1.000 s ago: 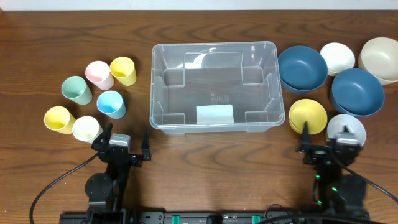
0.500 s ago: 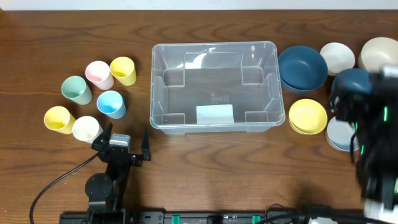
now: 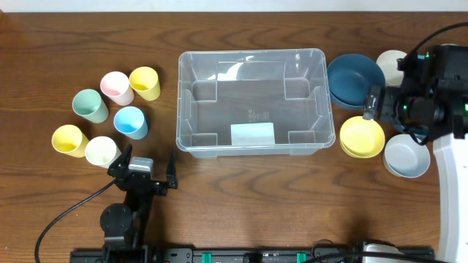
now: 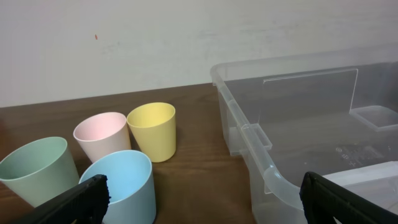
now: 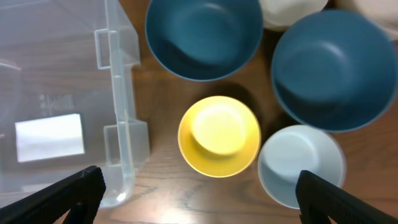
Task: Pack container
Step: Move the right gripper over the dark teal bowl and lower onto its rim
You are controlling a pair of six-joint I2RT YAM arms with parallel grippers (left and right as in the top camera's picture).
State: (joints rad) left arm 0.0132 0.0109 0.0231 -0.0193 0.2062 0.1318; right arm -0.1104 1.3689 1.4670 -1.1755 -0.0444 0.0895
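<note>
Overhead: the clear container (image 3: 250, 102) sits mid-desk (image 3: 241, 212), with the left fingers (image 3: 172, 172) spread and empty near its front-left corner.

Left wrist: a blue cup (image 4: 118, 183) stands beside the container's corner.

Right wrist: the right fingers (image 5: 81, 190) are spread wide and empty above a yellow bowl (image 5: 219, 135) just beside the container.

the dark wooden bench (image 3: 256, 197) carries a clear container (image 3: 183, 102) at its middle, six pastel cups (image 3: 131, 121) to its left, and bowls (image 3: 355, 79) clustered to its right.
</note>
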